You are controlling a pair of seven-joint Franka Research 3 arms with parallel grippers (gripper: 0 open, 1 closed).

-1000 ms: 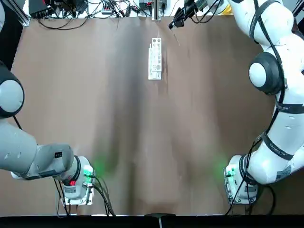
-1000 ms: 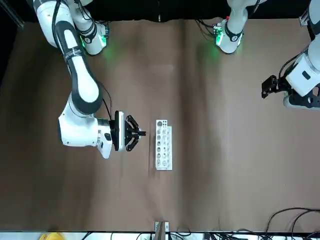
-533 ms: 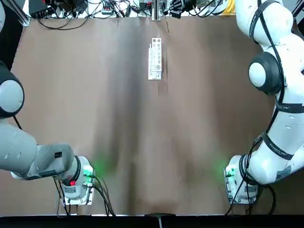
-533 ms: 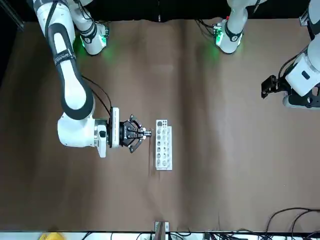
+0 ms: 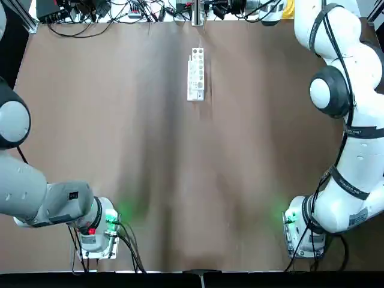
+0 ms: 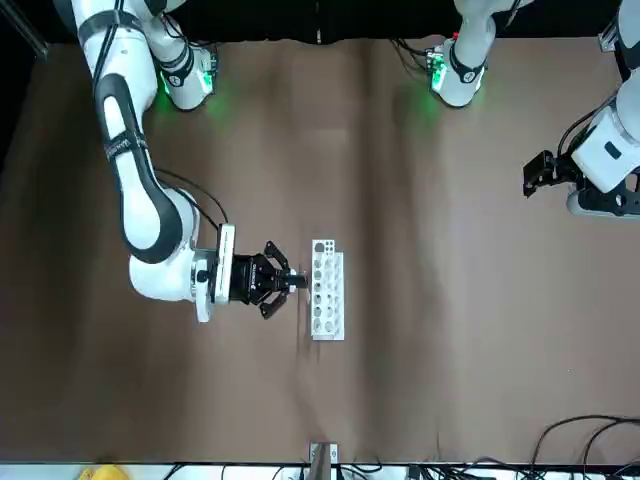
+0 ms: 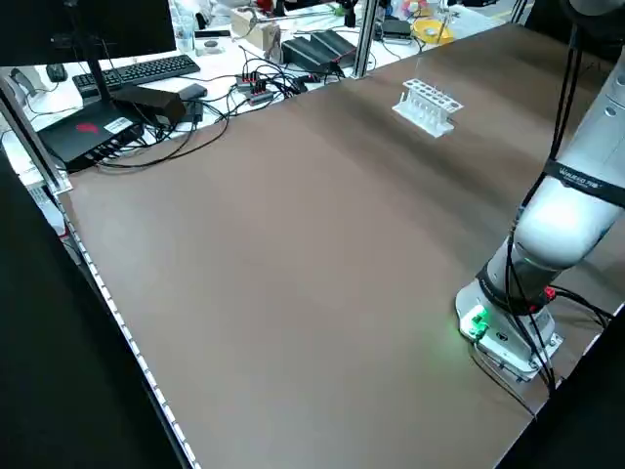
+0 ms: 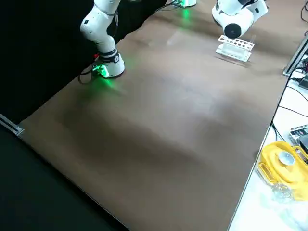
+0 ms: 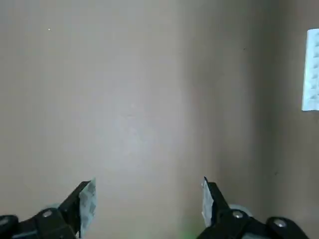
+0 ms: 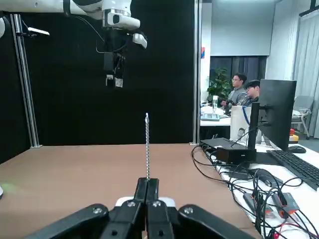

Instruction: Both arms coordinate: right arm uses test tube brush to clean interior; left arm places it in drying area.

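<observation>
Your right hand [image 10: 147,180] grips the brush [image 10: 147,144], likely light and bendy; keep hold low on its stem. Your left hand [image 9: 149,204] gapes, empty.

Monitor [image 10: 277,115] behind tangled cables [image 10: 259,199].

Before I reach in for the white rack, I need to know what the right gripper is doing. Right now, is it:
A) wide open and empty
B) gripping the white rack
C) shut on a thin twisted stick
C: the right gripper's fingers are together, with the thin twisted stick rising from between their tips.
</observation>
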